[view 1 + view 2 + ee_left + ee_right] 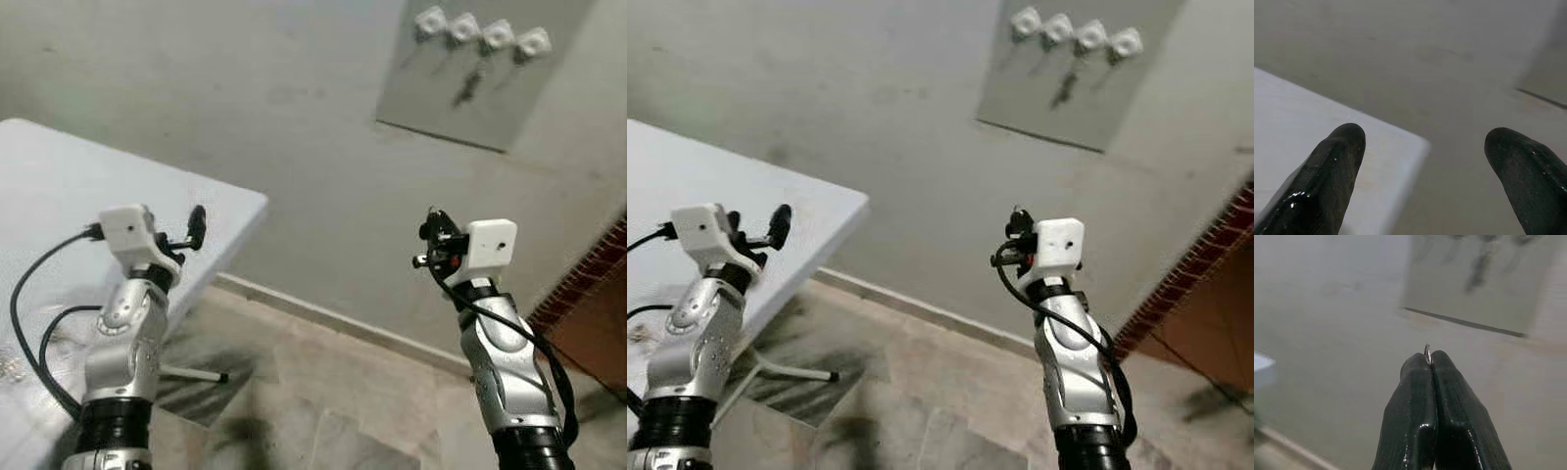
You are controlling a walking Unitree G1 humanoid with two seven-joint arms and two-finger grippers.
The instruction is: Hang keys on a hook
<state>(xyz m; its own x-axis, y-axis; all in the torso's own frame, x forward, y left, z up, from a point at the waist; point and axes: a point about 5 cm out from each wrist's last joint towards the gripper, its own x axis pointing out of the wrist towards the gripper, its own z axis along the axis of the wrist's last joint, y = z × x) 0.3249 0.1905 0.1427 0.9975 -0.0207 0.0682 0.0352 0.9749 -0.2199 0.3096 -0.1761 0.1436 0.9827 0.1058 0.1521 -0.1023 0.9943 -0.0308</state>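
Observation:
A grey panel (490, 98) on the wall ahead carries a row of white hooks (480, 31). A dark bunch of keys (468, 86) hangs from one of them. My right gripper (432, 233) is raised well below and short of the panel. In the right wrist view it (1430, 357) is shut on a thin metal key ring (1426, 351) whose edge peeks out between the fingertips; whatever hangs from the ring is hidden. My left gripper (184, 235) is held up over the table corner, open and empty (1422, 142).
A white folding table (59, 196) stands at my left, its corner near the left arm and a leg (191, 372) on the tiled floor. Small shiny items (10, 367) lie on it. A strip of red tiles is at the right.

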